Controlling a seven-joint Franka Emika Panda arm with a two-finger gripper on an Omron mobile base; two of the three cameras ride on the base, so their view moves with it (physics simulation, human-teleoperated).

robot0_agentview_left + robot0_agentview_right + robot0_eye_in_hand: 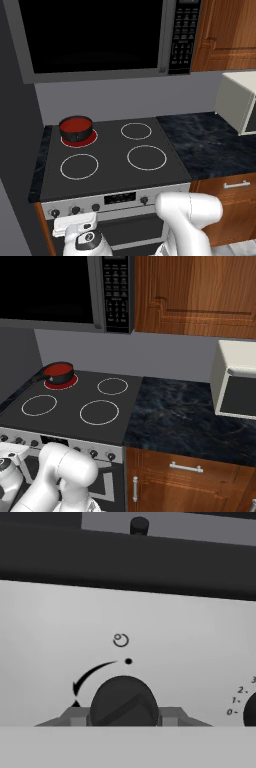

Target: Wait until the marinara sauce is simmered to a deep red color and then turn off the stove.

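The marinara sauce (76,123) (58,370) shows as a deep red surface in a small black pot (76,133) on the back-left burner of the stove (125,172) (75,416). The ring under the pot glows red. My gripper (74,218) (124,717) is low at the stove's silver front panel. In the hand view its two fingertips (75,717) sit against both sides of a dark round knob (124,704), so it is shut on that knob. An arc-shaped arrow and a dot are printed above the knob.
Another knob (250,712) with dial numbers sits to the right on the panel. A black-windowed microwave (95,35) hangs above the cooktop. The dark stone counter (210,145) at the right carries a white appliance (235,381). Wooden cabinets (195,291) lie above and below.
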